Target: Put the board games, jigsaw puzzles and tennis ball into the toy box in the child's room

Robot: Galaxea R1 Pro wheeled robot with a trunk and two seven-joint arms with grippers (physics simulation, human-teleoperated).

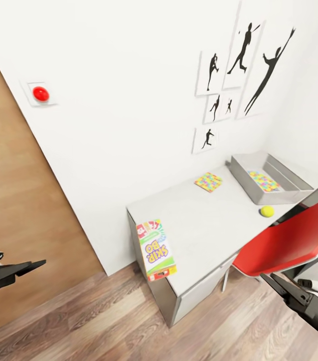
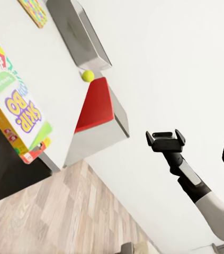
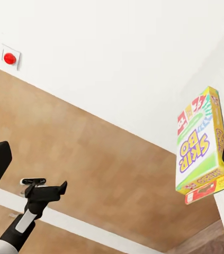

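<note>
Board games: one, the SKIP-BO box, lying at the near end of the bench
Jigsaw puzzles: two, one puzzle square on the bench top and one puzzle square inside the toy box
Tennis balls: one, the yellow-green ball, on the bench just beside the toy box
Toy boxes: one, the grey bin, at the far end of the bench
Benches: one
Chairs: one, the red chair, drawn up at the bench
Wall pictures: six framed black silhouettes above the bench
Red wall buttons: one, the red button
Grippers: two, the left gripper and the right gripper
</note>
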